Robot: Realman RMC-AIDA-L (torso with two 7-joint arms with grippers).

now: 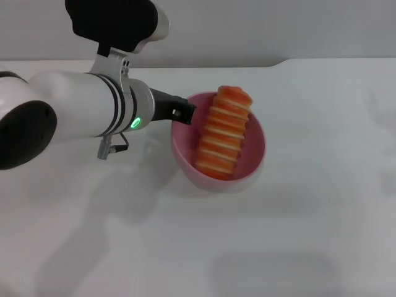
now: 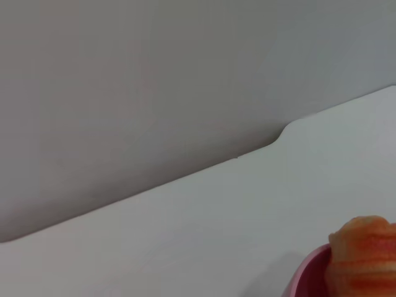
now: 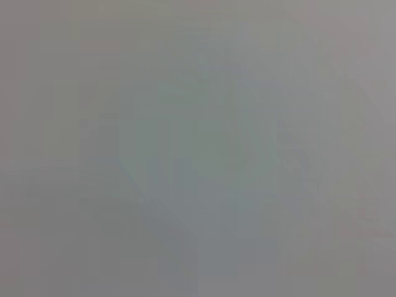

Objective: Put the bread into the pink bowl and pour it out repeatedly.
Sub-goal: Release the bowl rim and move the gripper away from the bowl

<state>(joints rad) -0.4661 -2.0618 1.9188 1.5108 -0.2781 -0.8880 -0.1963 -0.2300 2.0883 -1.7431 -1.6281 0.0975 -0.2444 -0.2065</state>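
The pink bowl (image 1: 250, 162) is in the middle of the head view, above the white table and tilted toward the near side. The bread (image 1: 224, 132), orange-brown with cream stripes, lies inside it, its far end poking over the rim. My left gripper (image 1: 183, 112) reaches in from the left and is shut on the bowl's left rim. In the left wrist view a bit of the pink bowl (image 2: 304, 277) and the end of the bread (image 2: 364, 255) show in a corner. The right gripper is out of view.
A white table (image 1: 297, 247) spreads all around the bowl, with a grey wall behind it. The table's far edge has a step at the back right (image 1: 281, 64). The right wrist view shows only a plain grey surface.
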